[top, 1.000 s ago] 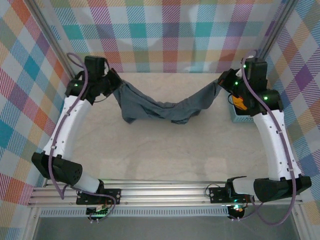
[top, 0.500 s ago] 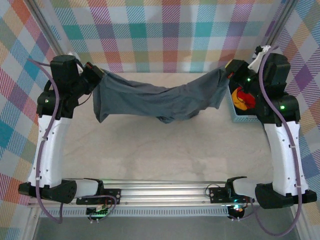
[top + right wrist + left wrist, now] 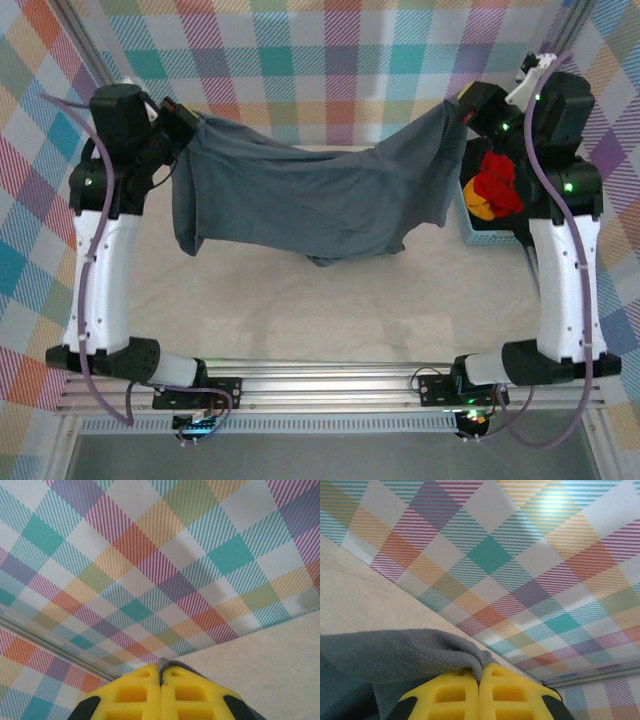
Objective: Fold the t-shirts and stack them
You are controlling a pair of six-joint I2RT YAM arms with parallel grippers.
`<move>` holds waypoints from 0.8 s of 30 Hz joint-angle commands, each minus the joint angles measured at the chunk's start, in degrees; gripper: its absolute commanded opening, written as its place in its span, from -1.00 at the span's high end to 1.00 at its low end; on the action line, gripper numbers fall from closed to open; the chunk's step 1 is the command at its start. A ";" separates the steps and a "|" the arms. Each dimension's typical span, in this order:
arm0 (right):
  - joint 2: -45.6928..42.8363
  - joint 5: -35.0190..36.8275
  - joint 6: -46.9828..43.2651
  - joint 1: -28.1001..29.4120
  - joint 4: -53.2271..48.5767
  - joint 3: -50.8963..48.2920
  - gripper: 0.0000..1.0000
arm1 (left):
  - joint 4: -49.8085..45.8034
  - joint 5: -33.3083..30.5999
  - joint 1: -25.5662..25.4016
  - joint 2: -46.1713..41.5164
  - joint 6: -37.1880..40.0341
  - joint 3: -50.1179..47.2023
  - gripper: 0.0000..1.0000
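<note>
Firmly clamped on grey t-shirt (image 3: 300, 200), left end effector (image 3: 480, 672), right end effector (image 3: 161, 670)

You see the large t-shirt (image 3: 310, 200) stretched left to right over the far half of the bench (image 3: 330, 310); the basket (image 3: 478, 238) at the right edge holds the other shirts (image 3: 497, 188).
</note>
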 commanded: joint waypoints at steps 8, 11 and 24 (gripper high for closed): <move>4.81 -4.37 0.33 -3.43 3.72 6.93 1.00 | 9.12 11.83 2.30 11.11 -3.86 5.77 1.00; 2.14 -5.98 1.09 -4.30 4.71 5.98 1.00 | 17.71 16.48 2.31 14.69 -7.97 5.75 1.00; -12.57 -32.30 7.38 -1.95 15.40 -15.45 1.00 | 23.96 20.01 2.35 29.80 -16.02 24.35 1.00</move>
